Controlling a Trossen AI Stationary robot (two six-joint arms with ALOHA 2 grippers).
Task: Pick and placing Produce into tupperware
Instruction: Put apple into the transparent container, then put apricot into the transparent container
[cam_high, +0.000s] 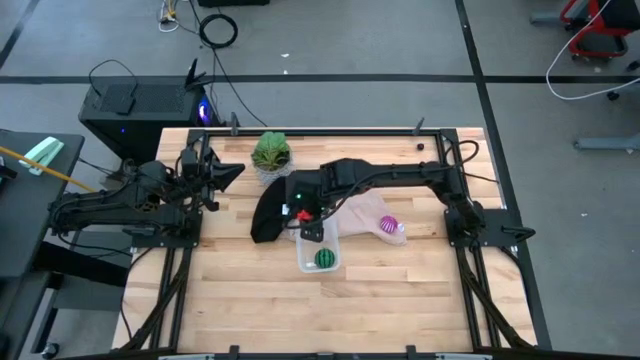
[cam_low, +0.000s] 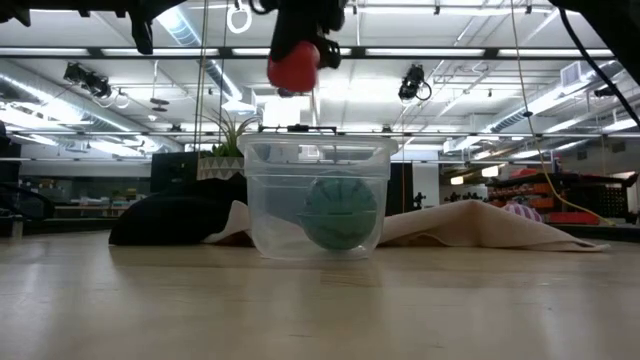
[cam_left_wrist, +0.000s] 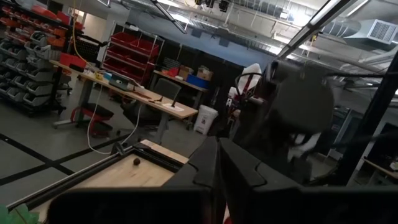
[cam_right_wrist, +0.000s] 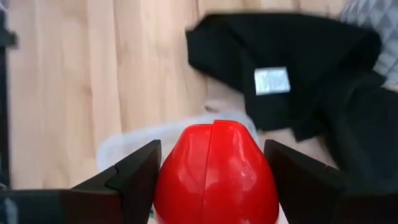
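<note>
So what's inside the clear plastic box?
One green melon-like toy fruit sits inside the clear box. The right hand holds a red toy fruit above it, not inside. From overhead, that hand covers part of the box.

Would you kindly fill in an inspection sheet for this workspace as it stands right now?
Surface: wooden table, bare at the front.
Job's things: clear tupperware holds the green melon fruit; red fruit held above the tub; purple-magenta fruit lies on the beige cloth.
Clutter: black cloth beside the tub; leafy plant behind it.
Grippers: right gripper holding the red fruit over the tupperware; left gripper shut, empty, parked at the table's left rear.
Cables: loops on the floor beyond the table.
Surroundings: workshop benches, red shelving; no person seen.
</note>
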